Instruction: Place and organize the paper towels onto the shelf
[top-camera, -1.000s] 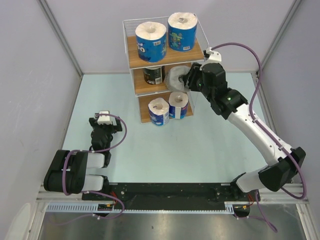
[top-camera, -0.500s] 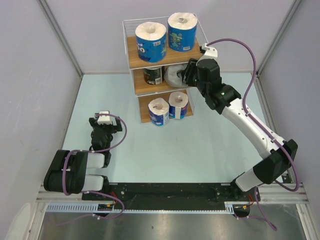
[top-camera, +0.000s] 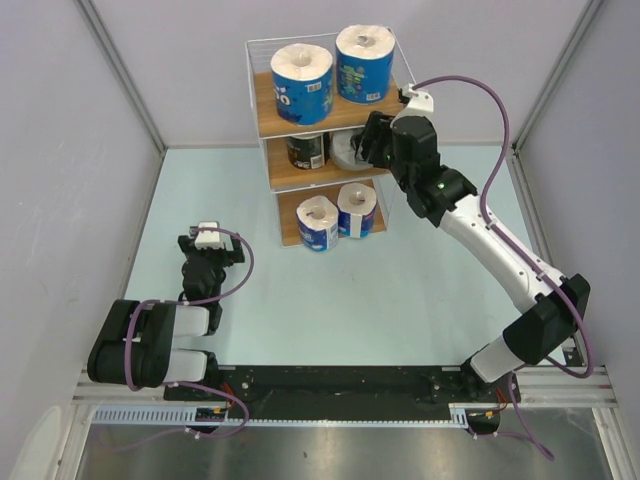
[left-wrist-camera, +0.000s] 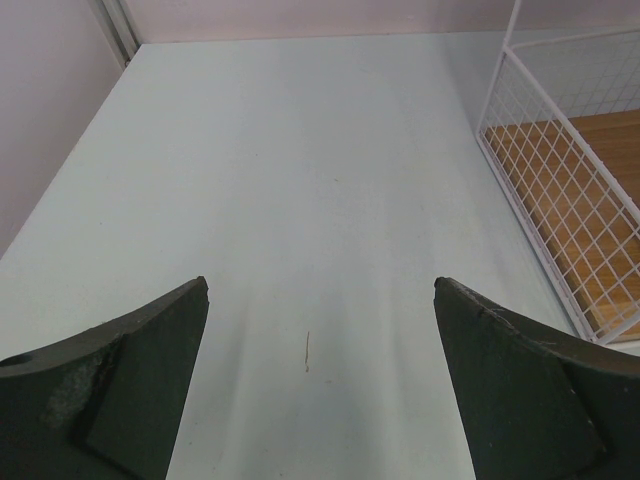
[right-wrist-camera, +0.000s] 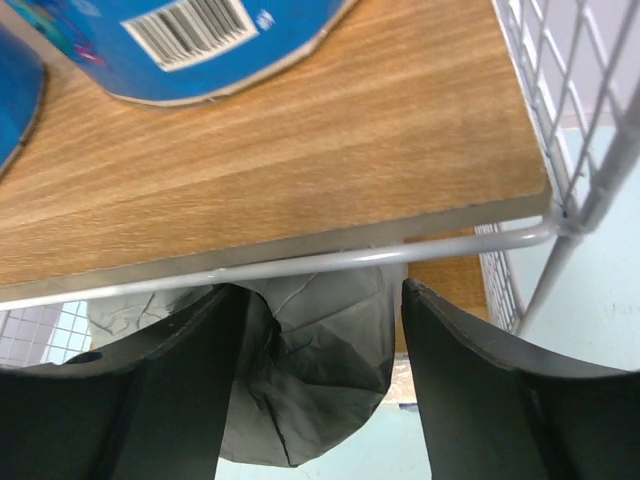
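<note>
grey roll (right-wrist-camera: 320, 370) half hidden, fingers (right-wrist-camera: 480, 380) cropped

Six paper towels (top-camera: 301, 80) in shelf (top-camera: 345, 116), two per tier.

Your right pincer (right-wrist-camera: 320, 292) sat tight under the top board (right-wrist-camera: 300, 150), with the wire rail (right-wrist-camera: 300, 262) just above its fingers and the grey-wrapped roll (right-wrist-camera: 320, 380) filling the gap between them. Your left pincer (left-wrist-camera: 320, 300) faced bare worktop (left-wrist-camera: 300, 150); the shelf (left-wrist-camera: 545, 200) walled off its right.

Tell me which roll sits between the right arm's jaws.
The grey-wrapped roll in the middle tier of the shelf; the dark-wrapped roll beside it and four blue-wrapped rolls are untouched.
</note>
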